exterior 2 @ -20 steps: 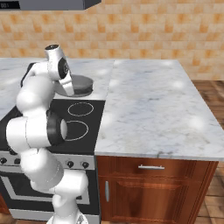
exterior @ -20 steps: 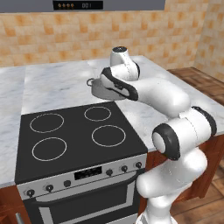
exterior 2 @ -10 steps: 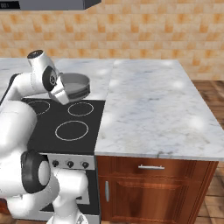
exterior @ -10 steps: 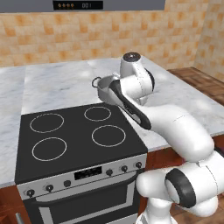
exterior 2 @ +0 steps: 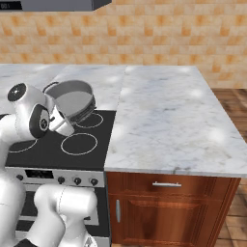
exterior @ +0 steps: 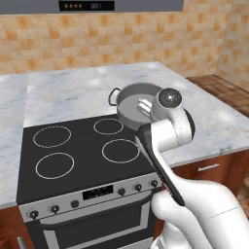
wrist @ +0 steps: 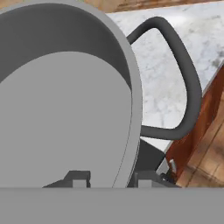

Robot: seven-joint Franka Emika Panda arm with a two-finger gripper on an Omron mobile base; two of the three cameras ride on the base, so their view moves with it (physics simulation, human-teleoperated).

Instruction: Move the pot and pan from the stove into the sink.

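While your end effector (wrist: 106, 177) clamps the silver pot's (exterior: 134, 103) rim, one finger inside, one outside, the pot hangs tilted above the stove's (exterior: 87, 155) rear burner, marble tabletop (exterior 2: 164, 125) beyond.

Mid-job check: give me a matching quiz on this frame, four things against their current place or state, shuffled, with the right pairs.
Things:
1. pot
2. pincer
3. stove
4. counter

States:
A. white marble, to the right of the cooktop
B. lifted and tilted above the back right burner
C. shut on the pot's rim
D. black glass, four ring burners bare

Pairs: 1-B, 2-C, 3-D, 4-A
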